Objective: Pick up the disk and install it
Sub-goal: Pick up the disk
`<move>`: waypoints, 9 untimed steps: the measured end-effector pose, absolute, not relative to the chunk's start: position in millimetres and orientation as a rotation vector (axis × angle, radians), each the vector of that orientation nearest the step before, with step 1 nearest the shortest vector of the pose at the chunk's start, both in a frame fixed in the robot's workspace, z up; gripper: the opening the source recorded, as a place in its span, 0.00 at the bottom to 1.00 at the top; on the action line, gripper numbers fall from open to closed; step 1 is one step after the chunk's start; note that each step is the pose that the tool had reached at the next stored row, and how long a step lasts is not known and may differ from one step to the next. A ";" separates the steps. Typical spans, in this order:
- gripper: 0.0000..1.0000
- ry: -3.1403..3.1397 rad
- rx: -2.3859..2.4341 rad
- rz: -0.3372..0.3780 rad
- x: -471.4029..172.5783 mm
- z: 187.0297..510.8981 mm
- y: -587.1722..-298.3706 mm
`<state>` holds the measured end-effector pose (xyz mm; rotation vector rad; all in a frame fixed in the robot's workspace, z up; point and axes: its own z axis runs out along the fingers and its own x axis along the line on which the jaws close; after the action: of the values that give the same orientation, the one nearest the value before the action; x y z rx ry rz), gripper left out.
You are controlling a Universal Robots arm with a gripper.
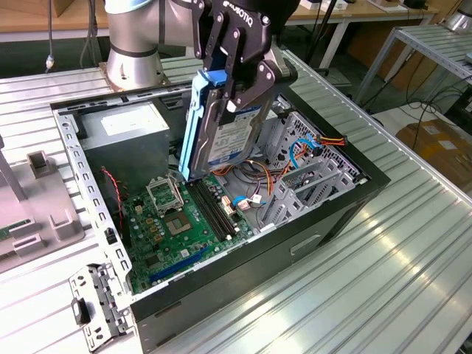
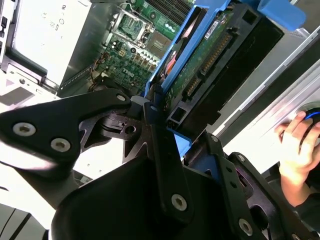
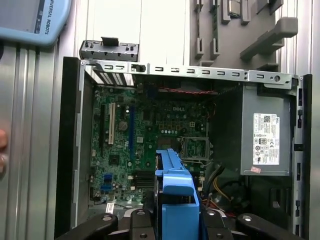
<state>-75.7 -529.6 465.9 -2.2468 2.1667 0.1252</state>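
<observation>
The hand (image 1: 234, 92) is closed tight on the disk (image 1: 230, 144), gripping it by its upper end, so the drive hangs on edge beneath it, close to upright with a slight lean. It is above the open computer case (image 1: 346, 199), which lies on the ribbed metal surface (image 1: 391, 251). In the exterior view the drive's blue carrier rail faces that view's left. Its lower corner is still high over the motherboard (image 1: 173, 225), only lining up with the memory slots in that view. The grey power supply (image 1: 125, 129) sits to the exterior view's left and the metal drive cage (image 1: 313, 173), with its bundle of coloured cables (image 1: 254, 173), to the right. In the second wrist view the disk (image 2: 215, 65) runs straight out from the hand (image 2: 162, 117), circuit-board side showing, and in the first wrist view its blue carrier (image 3: 175, 185) sits squarely below. Judging from this, doing the carry well means a firm, square grip with no twist, keeping that lower corner off the board. The loose cables want a clear berth, and the rails want lining up true with the cage.
</observation>
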 end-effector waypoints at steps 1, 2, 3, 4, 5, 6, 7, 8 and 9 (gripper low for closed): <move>0.37 2.167 -2.247 0.125 -75.0 465.8 -530.3; 0.37 2.167 -2.247 0.125 -74.2 465.7 -531.1; 0.37 2.167 -2.247 0.125 -73.6 465.7 -531.6; 0.37 2.167 -2.247 0.125 -73.0 465.7 -532.0; 0.37 2.167 -2.247 0.125 -69.7 465.5 -534.5; 0.37 2.167 -2.247 0.125 -60.3 465.2 -541.3; 0.37 2.167 -2.247 0.126 -51.1 464.9 -551.2; 0.37 2.167 -2.247 0.126 -48.6 464.8 -554.8; 0.37 2.167 -2.247 0.126 -48.0 464.8 -555.5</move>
<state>-48.0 -555.5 464.8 -2.2470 2.1669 0.1257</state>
